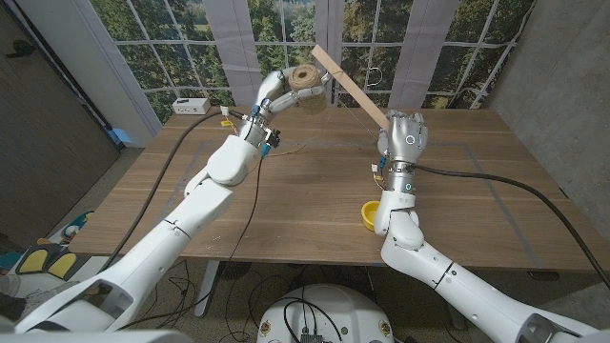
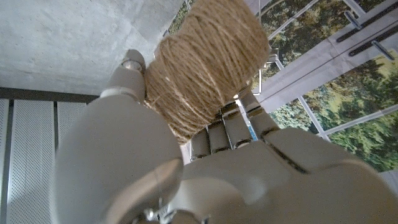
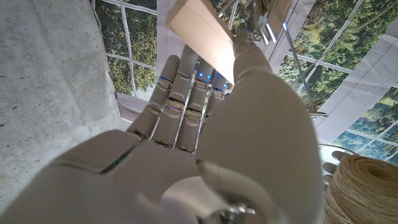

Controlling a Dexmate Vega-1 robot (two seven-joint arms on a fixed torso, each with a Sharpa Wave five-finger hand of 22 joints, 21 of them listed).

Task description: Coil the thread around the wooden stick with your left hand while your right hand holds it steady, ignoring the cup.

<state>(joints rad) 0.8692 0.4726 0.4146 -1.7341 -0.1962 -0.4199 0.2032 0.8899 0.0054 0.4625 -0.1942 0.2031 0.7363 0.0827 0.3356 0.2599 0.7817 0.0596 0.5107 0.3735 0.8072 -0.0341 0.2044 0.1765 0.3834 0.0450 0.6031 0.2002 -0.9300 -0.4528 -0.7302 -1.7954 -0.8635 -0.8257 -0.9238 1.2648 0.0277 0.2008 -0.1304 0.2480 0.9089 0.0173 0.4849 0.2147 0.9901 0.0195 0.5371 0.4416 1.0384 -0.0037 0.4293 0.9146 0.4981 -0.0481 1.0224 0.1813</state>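
My right hand [image 1: 407, 136] is raised above the table and grips the lower end of a flat wooden stick [image 1: 349, 85], which slants up toward the left. The stick [image 3: 198, 35] passes between the fingers [image 3: 180, 93] of that hand. My left hand [image 1: 278, 89] is lifted high near the stick's upper end and holds a spool of brown twine [image 1: 305, 78]. In the left wrist view the spool [image 2: 208, 59] sits between the fingers [image 2: 227, 124] and thumb. A thin strand runs from the spool toward the stick. The spool [image 3: 364, 190] also appears beside my right hand.
A yellow cup [image 1: 369, 215] stands on the wooden table [image 1: 286, 219] just beside my right forearm. A white box [image 1: 191, 105] lies at the far left corner. Black cables trail over the table near both arms. Windows stand behind the table.
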